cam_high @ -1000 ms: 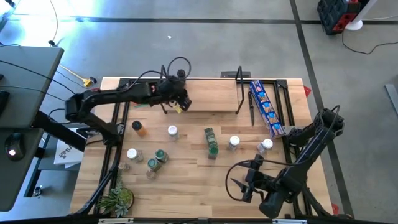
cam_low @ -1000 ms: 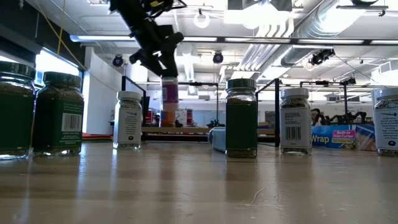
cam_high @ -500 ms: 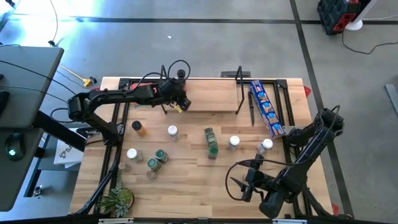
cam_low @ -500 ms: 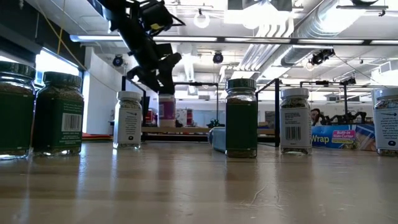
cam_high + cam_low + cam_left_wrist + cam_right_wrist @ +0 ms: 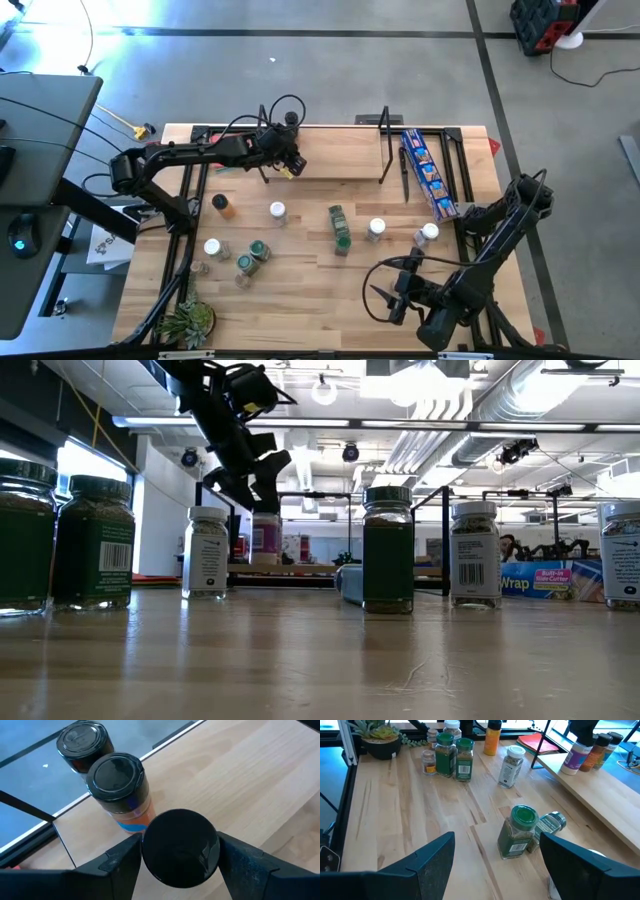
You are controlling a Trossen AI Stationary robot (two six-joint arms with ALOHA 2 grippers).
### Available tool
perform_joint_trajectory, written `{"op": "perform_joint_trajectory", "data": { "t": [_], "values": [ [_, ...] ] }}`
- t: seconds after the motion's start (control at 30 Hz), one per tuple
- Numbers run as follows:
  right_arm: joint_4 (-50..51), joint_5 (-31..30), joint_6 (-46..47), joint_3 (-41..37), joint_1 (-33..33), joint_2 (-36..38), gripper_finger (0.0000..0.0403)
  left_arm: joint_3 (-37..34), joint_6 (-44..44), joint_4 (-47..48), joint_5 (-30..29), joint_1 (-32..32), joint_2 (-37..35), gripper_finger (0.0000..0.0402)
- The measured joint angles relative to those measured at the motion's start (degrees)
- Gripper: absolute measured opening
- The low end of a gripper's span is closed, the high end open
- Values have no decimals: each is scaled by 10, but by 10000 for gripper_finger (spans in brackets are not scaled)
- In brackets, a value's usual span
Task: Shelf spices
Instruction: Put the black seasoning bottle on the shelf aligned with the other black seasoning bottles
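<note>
a: left gripper?
b: fingers apart around a black-lidded jar standing on the shelf, beside two others. looks like the release step; next it must lift straight clear.
a: right gripper?
b: open, waiting at the table's near edge.
a: writing?
b: "wrap" on the blue packet.

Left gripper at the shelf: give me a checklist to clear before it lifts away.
1. Black-lidded jar down on the shelf: ok.
2. Jar upright: ok.
3. Left gripper fingers clear of the jar: cannot tell, they flank it closely.
4. The two neighbouring jars upright beside it: ok.
5. Right gripper open, waiting near the table's front: ok.
6. Spices left on the tabletop: not ok, several remain.
</note>
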State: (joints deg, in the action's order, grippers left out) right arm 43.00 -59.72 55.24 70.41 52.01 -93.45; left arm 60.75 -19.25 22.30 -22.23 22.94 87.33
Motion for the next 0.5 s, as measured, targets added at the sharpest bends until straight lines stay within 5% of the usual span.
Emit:
{"op": "perform_joint_trajectory", "data": {
  "t": [0.5],
  "values": [
    [0,1,-1,0,0,0,287,-1,40,-49,-23,0,0,241]
  ]
}}
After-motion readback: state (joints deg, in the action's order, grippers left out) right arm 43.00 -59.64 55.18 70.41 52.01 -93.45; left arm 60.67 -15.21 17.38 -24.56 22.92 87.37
